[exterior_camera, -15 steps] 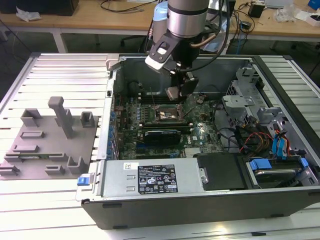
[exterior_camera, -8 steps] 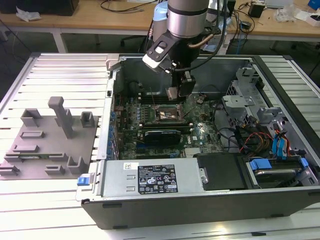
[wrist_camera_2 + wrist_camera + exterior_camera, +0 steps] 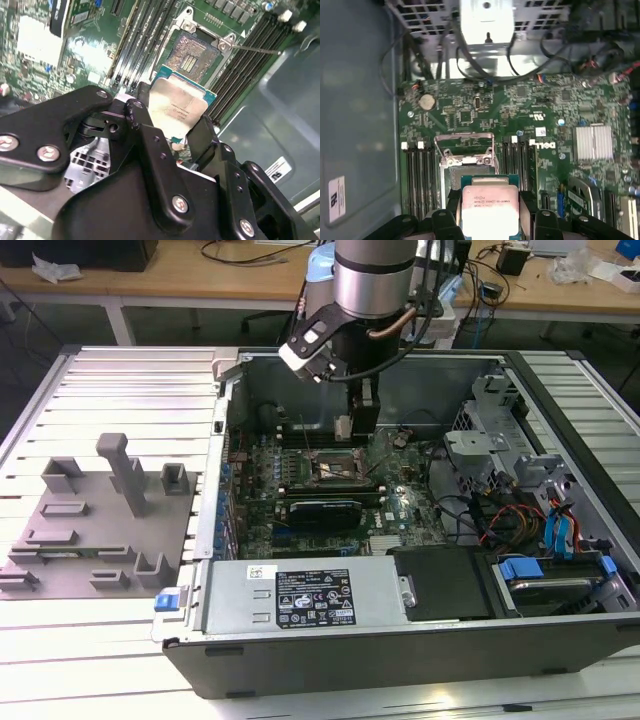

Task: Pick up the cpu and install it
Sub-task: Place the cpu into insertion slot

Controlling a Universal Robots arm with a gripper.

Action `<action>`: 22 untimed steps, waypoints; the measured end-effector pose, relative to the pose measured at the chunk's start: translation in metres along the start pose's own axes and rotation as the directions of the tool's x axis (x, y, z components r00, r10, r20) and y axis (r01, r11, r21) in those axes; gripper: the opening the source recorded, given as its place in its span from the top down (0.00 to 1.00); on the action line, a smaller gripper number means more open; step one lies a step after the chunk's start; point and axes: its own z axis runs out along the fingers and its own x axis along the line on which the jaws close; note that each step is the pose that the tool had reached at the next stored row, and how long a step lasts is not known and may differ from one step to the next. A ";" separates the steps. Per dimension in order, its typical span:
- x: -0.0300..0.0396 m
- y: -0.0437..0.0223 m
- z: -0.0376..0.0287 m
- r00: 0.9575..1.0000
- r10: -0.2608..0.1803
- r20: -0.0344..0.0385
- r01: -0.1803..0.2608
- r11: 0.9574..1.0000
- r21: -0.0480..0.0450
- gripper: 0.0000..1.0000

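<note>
bright, even light from overhead. the ribbed table (image 3: 100, 660) glares white along the exterior view's lower edge; the computer case (image 3: 440, 390) is dimmer inside. in both wrist views the metal top of the cpu (image 3: 176, 111) (image 3: 490, 212) washes out pale.

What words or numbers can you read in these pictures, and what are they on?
The cpu in the hand: print too blurred to read.
The power supply sticker: print too small to read.
The case wall sticker: print too blurred to read.
</note>
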 end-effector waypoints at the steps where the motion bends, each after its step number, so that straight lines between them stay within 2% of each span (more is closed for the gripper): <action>1: 0.0000 0.0000 0.0000 1.000 0.006 0.000 -0.006 1.000 0.000 0.45; 2: 0.0000 0.0000 0.0000 1.000 0.008 0.000 -0.008 1.000 0.000 0.45; 5: -0.0001 -0.0003 0.0056 1.000 0.008 0.000 -0.008 1.000 0.000 0.45; 6: 0.0003 -0.0006 0.0094 1.000 -0.004 0.000 0.004 1.000 0.000 0.45; 7: 0.0011 -0.0008 0.0131 0.999 -0.037 -0.002 0.037 0.999 0.001 0.45; 9: 0.0018 -0.0010 0.0167 0.997 -0.079 -0.004 0.079 0.997 0.001 0.45; 13: 0.0043 -0.0015 0.0213 0.993 -0.118 -0.004 0.118 0.993 0.002 0.45; 22: 0.0051 -0.0027 0.0332 0.984 -0.180 -0.008 0.180 0.984 0.002 0.45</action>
